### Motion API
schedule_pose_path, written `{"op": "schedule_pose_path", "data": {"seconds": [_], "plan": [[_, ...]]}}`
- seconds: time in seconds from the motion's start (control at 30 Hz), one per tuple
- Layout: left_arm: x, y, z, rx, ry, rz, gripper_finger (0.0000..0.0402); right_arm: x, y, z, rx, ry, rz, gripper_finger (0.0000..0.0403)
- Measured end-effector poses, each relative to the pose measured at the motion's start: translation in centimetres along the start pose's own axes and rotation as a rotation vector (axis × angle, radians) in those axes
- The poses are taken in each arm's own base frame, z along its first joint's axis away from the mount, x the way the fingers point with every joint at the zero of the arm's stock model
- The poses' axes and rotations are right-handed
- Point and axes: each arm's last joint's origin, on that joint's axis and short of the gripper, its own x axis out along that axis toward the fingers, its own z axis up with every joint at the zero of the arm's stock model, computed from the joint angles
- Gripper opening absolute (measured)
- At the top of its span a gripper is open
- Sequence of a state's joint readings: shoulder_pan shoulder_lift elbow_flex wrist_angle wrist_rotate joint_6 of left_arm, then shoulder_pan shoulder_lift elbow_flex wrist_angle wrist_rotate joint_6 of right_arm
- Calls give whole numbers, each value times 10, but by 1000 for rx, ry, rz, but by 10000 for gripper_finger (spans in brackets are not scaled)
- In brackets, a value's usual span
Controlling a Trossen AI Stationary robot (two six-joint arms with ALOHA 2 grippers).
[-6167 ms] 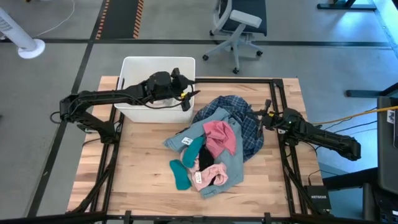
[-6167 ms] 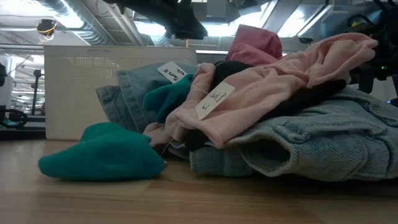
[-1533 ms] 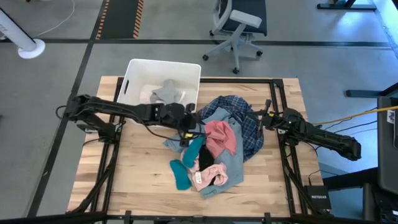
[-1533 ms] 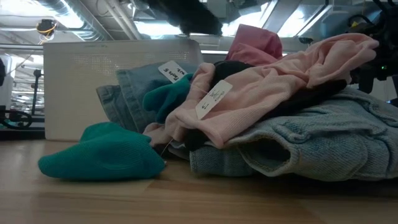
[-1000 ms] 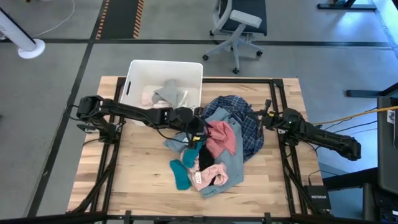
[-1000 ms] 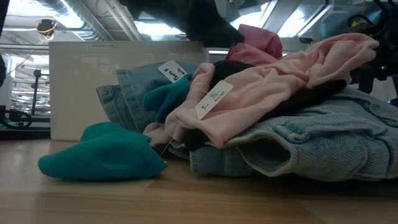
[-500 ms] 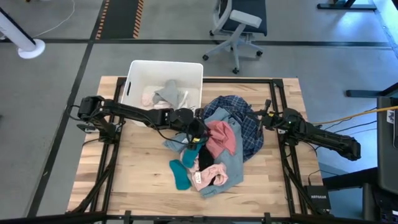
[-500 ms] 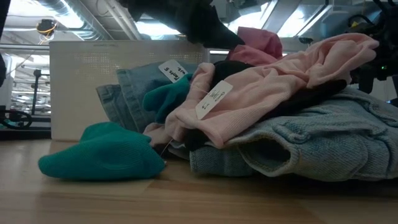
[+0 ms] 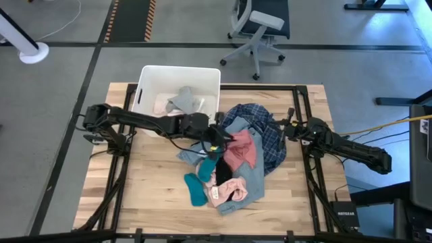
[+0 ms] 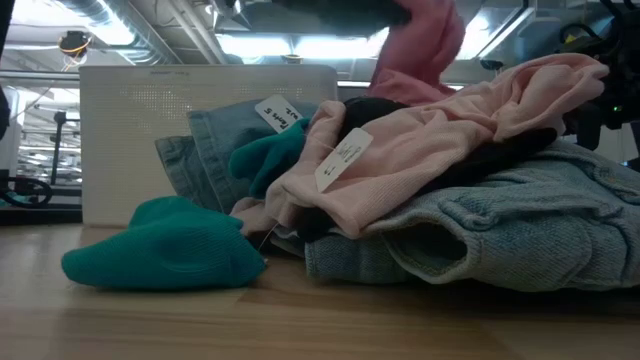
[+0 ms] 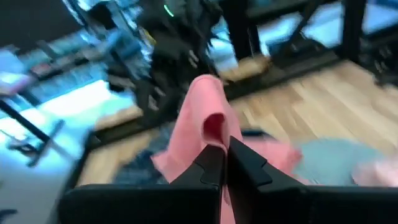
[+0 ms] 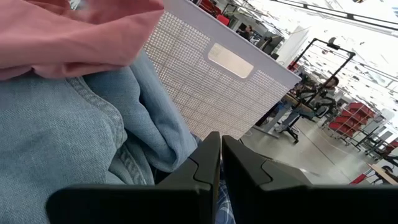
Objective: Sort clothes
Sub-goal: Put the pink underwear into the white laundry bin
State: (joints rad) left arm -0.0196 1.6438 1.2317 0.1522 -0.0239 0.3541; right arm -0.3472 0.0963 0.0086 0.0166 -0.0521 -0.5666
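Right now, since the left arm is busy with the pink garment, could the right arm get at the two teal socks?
Probably not easily: the right gripper sits at the pile's far side, and the denim and plaid shirt lie between it and the teal socks.

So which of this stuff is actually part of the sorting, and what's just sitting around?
Part of the job:
- left gripper, shut on the pink piece
- teal socks
- light blue denim
- dark blue plaid shirt
- pale pink garment
- garments already in the white bin

Just lying about:
- office chair
- right gripper, waiting by the pile's edge
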Motion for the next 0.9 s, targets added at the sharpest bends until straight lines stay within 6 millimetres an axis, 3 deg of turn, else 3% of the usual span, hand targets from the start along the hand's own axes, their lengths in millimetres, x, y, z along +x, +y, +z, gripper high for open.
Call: {"op": "schedule_pose_path", "data": {"seconds": [0.13,0.33,0.67,0.9], "plan": [[-16,12,26,18,-58,97,3,0,0,0,0,0,0,35],[-60,39,65,40,-181,264,3,0,0,0,0,-1,-1,35],[-151,76,98,17,-301,523,3,0,0,0,0,0,-1,35],[-210,89,105,2,-292,727,3,0,0,0,0,0,0,35]]}}
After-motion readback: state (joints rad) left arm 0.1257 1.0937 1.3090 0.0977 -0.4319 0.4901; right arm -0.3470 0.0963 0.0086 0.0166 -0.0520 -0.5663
